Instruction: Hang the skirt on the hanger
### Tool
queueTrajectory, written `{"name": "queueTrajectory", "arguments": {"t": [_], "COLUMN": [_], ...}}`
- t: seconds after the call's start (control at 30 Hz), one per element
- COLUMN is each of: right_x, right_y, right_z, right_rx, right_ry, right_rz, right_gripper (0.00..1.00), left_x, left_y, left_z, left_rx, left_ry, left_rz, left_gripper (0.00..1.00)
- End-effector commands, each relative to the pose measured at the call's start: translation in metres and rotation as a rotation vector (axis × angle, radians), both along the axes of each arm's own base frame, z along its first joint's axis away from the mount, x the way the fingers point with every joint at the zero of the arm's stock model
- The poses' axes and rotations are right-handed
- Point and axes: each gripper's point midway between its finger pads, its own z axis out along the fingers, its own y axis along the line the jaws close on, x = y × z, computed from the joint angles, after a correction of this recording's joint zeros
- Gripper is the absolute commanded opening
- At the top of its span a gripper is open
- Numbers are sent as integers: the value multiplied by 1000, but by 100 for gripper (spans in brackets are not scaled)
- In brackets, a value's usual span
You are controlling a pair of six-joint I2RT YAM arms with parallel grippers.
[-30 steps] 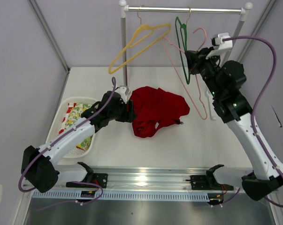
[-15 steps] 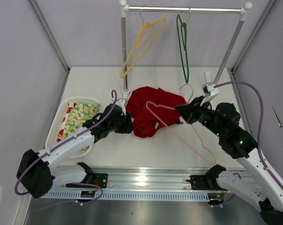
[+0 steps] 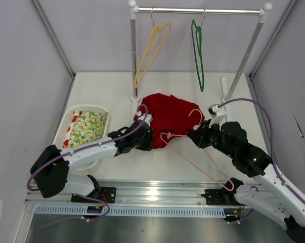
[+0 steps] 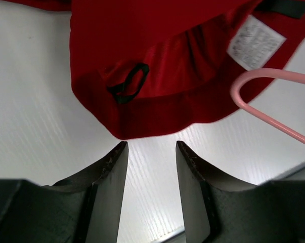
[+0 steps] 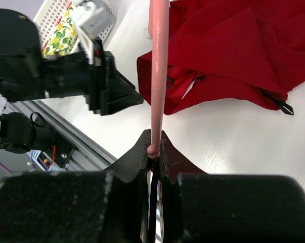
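The red skirt (image 3: 170, 119) lies crumpled on the table in front of the rack post. My right gripper (image 3: 195, 135) is shut on the pale pink hanger (image 3: 192, 162). The hanger lies low and slanted, with one end over the skirt's near edge. In the right wrist view the pink wire (image 5: 159, 76) runs up from my shut right gripper (image 5: 154, 147) toward the skirt (image 5: 233, 50). My left gripper (image 3: 147, 139) is open and empty at the skirt's near left hem. In the left wrist view the left gripper (image 4: 151, 147) sits just short of the skirt (image 4: 157, 61), with the hanger's bend (image 4: 273, 75) on the right.
A yellow hanger (image 3: 151, 50) and a dark green hanger (image 3: 198, 50) hang on the rack at the back. A white basket (image 3: 61, 136) with floral cloth (image 3: 84, 129) stands at the left. The metal rail (image 3: 157, 195) runs along the near edge.
My right arm has taken the pink hanger off the rack and lowered it to the skirt's near edge. My left gripper has moved right and nearer along the skirt's hem.
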Motion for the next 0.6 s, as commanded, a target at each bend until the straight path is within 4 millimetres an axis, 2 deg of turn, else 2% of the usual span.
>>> {"name": "queueTrajectory", "arguments": {"t": [0.0,0.1,0.23,0.57], "right_x": [5,5,6,6], "right_y": [-2,1,1,-3], "right_z": [3,-1,-7,-9], "right_rx": [-4,-14,-25,-34], "right_ry": [-21,-16,-9,-11], "right_rz": [-23,-12,-12,-22], "right_gripper": [0,0,0,0], "left_x": [24,33,45,56], "left_y": [-20,-27,-43,-52], "left_z": [2,-4,-1,-23], "left_rx": [-22,-11,-20,30], "left_ry": [-46,-49,-56,-25], "left_rz": [41,50,46,52], "left_gripper": [46,46,46,44]}}
